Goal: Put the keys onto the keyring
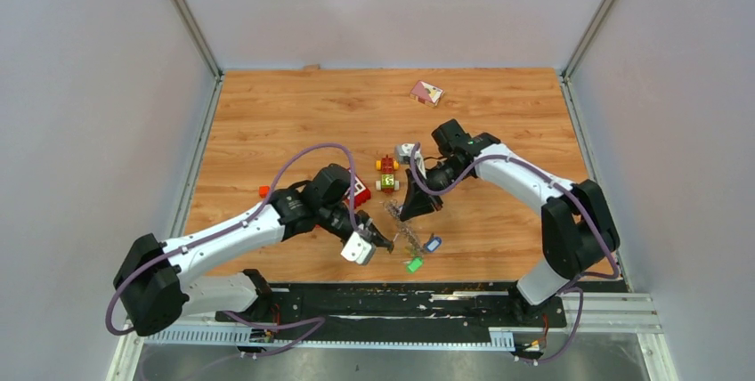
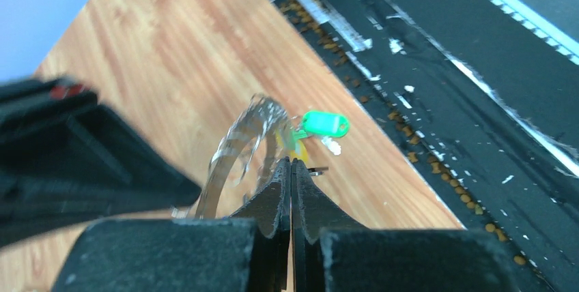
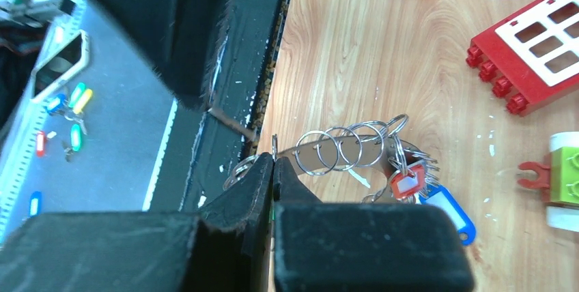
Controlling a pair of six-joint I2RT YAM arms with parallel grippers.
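Slippage is my worry: with only the right gripper (image 3: 274, 159) clamped on the keyring (image 3: 355, 149), held near the front edge of the table (image 1: 267, 114), any opposing pull could twist it loose and drop the green key (image 2: 325, 124)

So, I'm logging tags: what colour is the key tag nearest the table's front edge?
The key tag is green, clearest in the left wrist view.

Smooth wood-grain table (image 1: 267, 114); thin shiny metal keyring (image 3: 314, 155); glossy plastic heads on green key (image 2: 326, 123), blue key (image 3: 447, 211); glossy red plastic brick (image 3: 489, 70); matt black strip (image 2: 437, 101), scuffed.
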